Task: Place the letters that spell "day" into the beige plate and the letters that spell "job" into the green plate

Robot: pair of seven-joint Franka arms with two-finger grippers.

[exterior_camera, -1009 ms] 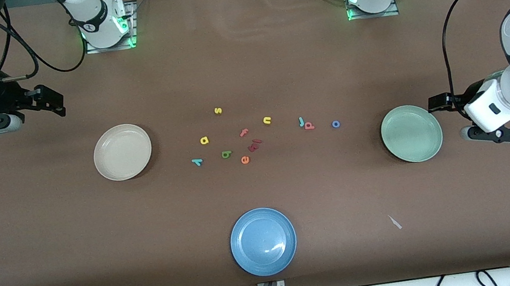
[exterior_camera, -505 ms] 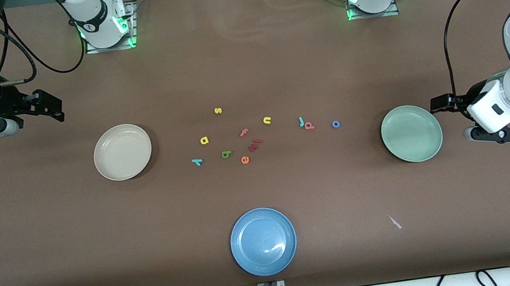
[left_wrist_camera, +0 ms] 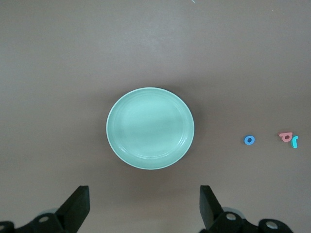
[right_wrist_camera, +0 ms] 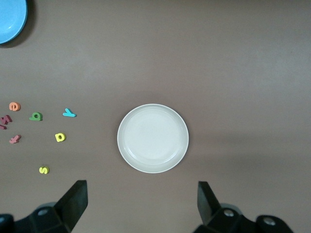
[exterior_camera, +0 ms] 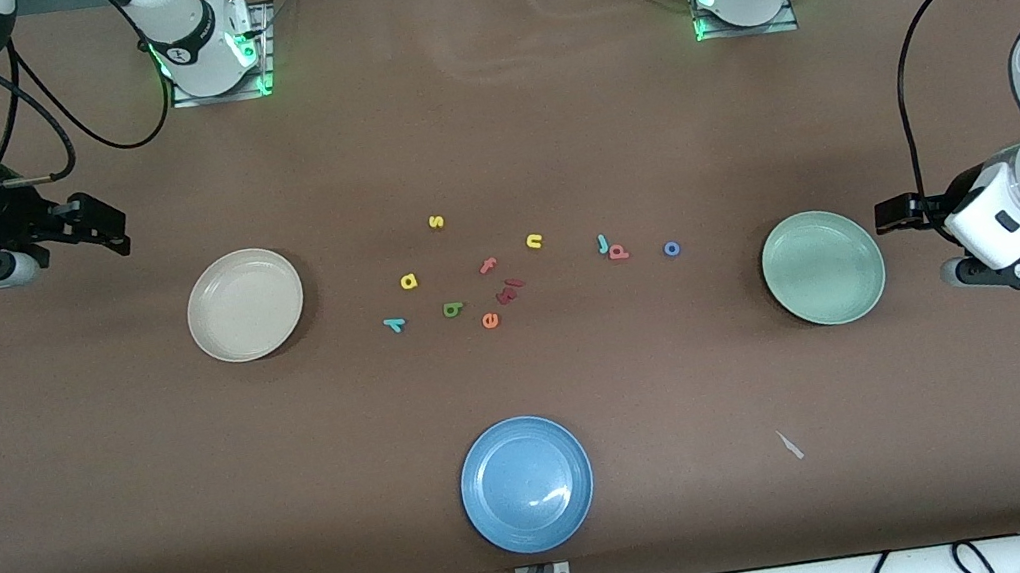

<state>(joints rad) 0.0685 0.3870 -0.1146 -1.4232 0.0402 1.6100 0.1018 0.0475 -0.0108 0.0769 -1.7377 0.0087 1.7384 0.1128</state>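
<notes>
The letters that spell "day", three tiny foam pieces, lie on the brown surface (exterior_camera: 93,470) in the middle group: the yellow a (exterior_camera: 409,281), the green d (exterior_camera: 453,309) and the teal y (exterior_camera: 394,323), all near each other and toward the round cream-beige plate (exterior_camera: 245,305), which holds nothing. The letters that spell "job" lie toward the round pale mint-green plate (exterior_camera: 823,267), which also holds nothing: the teal j (exterior_camera: 603,243) touches the pinkish-red b (exterior_camera: 618,252), and the blue ring-shaped o (exterior_camera: 671,248) is apart from them, nearer to the green plate.

Between the two groups are other foam letters: a yellow s (exterior_camera: 436,222), a yellow n (exterior_camera: 534,241), a pink f (exterior_camera: 488,265), an orange e (exterior_camera: 490,321) and two dark red pieces (exterior_camera: 507,291) that I cannot read. A round blue plate (exterior_camera: 526,483) stands nearer to the front camera than all the letters. A small pale scrap (exterior_camera: 790,445) lies on the surface near the front edge.

The left gripper (exterior_camera: 899,214) hangs just beside the green plate at the left arm's end; its jaws are spread wide and hold nothing. The right gripper (exterior_camera: 101,221) hangs over bare surface near the beige plate at the right arm's end, jaws also spread and holding nothing.

In count: three plates, twelve letter pieces, two grippers.
</notes>
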